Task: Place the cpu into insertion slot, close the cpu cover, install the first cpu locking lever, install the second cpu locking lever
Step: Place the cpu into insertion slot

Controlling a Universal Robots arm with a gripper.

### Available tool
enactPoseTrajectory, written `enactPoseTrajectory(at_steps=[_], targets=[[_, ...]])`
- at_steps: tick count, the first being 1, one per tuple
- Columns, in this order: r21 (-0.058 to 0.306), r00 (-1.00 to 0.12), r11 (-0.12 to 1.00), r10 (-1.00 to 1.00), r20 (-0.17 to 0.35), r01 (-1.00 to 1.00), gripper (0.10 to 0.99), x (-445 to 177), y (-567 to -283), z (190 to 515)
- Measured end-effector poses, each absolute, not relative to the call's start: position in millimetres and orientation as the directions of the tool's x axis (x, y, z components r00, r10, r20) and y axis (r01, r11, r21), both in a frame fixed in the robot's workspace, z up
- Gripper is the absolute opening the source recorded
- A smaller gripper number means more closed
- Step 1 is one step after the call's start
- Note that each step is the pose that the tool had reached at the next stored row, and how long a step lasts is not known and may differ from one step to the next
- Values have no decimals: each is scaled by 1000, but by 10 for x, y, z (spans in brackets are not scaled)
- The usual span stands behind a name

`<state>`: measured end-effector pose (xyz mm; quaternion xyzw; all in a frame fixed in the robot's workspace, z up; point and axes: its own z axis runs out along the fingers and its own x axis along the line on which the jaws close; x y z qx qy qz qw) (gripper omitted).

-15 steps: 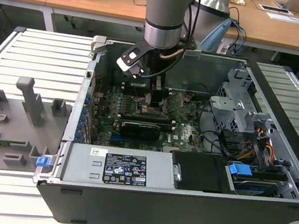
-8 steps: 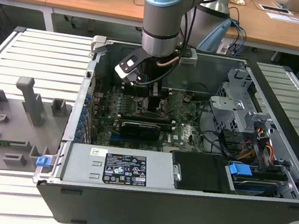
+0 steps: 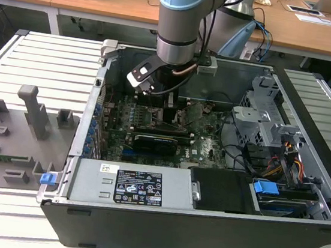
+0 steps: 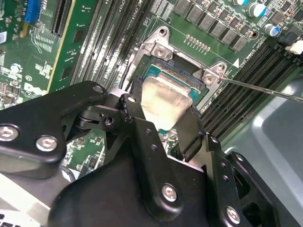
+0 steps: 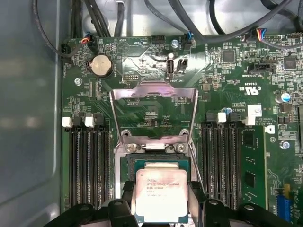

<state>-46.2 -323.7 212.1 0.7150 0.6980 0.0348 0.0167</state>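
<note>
Down inside the open computer case, the gripper has its two black fingers pressed on the sides of the cpu. That shiny square chip hangs right over the insertion slot; I cannot tell if it touches. Just beside the slot, the cpu cover is flipped open on its hinge, with green board showing through its window.

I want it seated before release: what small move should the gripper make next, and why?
Probably ease the cpu straight down without letting go. The gripper clamps it by its sides over the insertion slot, where it looks not yet flush, and the cpu cover is swung open, out of the way.
</note>
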Motion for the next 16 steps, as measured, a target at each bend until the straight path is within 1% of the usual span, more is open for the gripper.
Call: enactPoseTrajectory(at_steps=[8, 16], targets=[[72, 17, -19, 1000, 26, 997, 529, -454, -3213, 2026], [71, 13, -15, 1000, 26, 997, 529, -459, -3212, 2022]])
